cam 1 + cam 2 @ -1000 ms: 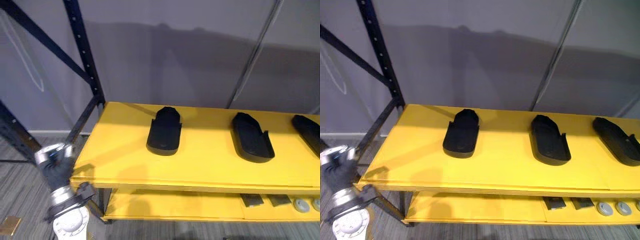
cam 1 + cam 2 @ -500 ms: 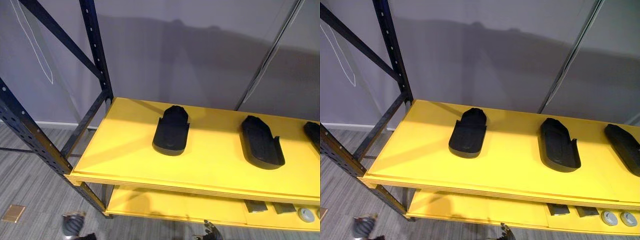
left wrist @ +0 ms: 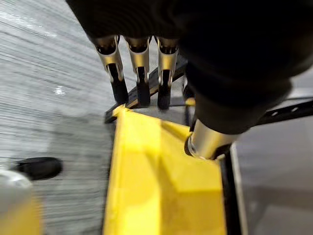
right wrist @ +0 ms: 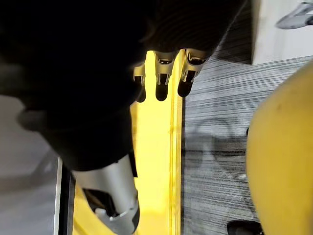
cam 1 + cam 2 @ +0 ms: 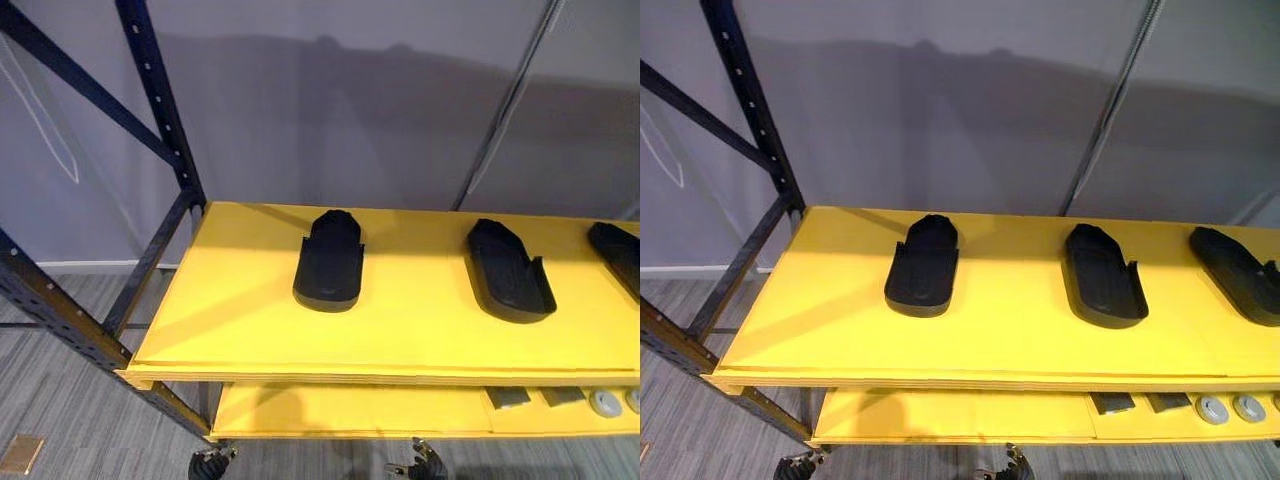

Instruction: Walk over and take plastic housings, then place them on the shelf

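A dark rack post [image 5: 160, 110] stands at the left end of the yellow shelf [image 5: 240, 320]. Three black plastic housings lie on the shelf, well apart. Each is a long shallow shell, rounded at the near end, with its hollow side up. They are the left housing [image 5: 328, 262], the middle housing [image 5: 510, 272] and the right housing [image 5: 1237, 272]. The right eye view takes in more of the right housing, which the left eye view cuts at its edge. The lower shelf [image 5: 330, 412] carries small dark blocks [image 5: 1110, 403] and round discs [image 5: 1215, 409]. The left hand [image 3: 139, 73] and the right hand [image 4: 161, 78] hang low before the shelf, fingers straight and relaxed, holding nothing.
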### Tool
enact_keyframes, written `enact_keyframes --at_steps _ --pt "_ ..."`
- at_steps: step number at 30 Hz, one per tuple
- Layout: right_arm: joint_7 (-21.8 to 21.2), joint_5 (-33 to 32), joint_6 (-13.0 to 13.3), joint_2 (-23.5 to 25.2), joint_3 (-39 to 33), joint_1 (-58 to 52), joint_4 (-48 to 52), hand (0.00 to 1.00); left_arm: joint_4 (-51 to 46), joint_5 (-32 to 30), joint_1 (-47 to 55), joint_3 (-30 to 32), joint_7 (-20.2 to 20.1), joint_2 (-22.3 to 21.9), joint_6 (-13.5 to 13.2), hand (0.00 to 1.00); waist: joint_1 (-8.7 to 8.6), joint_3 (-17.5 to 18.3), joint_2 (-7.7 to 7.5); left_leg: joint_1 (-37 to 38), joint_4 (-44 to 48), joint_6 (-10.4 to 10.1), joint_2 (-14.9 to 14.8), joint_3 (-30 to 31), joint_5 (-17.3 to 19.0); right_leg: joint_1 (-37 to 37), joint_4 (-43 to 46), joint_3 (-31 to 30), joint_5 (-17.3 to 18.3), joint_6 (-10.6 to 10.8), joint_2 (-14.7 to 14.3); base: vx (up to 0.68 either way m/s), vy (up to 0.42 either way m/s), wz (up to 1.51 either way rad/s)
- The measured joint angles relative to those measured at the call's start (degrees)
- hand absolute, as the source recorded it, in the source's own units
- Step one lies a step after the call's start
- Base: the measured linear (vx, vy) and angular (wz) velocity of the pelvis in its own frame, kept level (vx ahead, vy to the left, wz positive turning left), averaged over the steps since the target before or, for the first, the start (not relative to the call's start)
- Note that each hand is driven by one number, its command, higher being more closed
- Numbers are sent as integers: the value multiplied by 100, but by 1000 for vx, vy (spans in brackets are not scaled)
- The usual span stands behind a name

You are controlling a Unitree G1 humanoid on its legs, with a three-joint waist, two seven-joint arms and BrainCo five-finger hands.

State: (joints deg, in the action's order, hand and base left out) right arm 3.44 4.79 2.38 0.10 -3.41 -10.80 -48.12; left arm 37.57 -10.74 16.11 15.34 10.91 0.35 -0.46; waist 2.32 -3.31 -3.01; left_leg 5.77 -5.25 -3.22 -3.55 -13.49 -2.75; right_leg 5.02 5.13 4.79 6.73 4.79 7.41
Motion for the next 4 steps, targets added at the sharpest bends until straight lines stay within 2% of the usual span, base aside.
enact_keyframes --at_steps 4 --pt "4 0 0 -19 -114 101 -121 0 252 32 -68 -25 -13 28 -33 0 -16 -10 73 47 1 15 2 -95 35 14 -53 -114 -13 15 -8 10 4 -13"
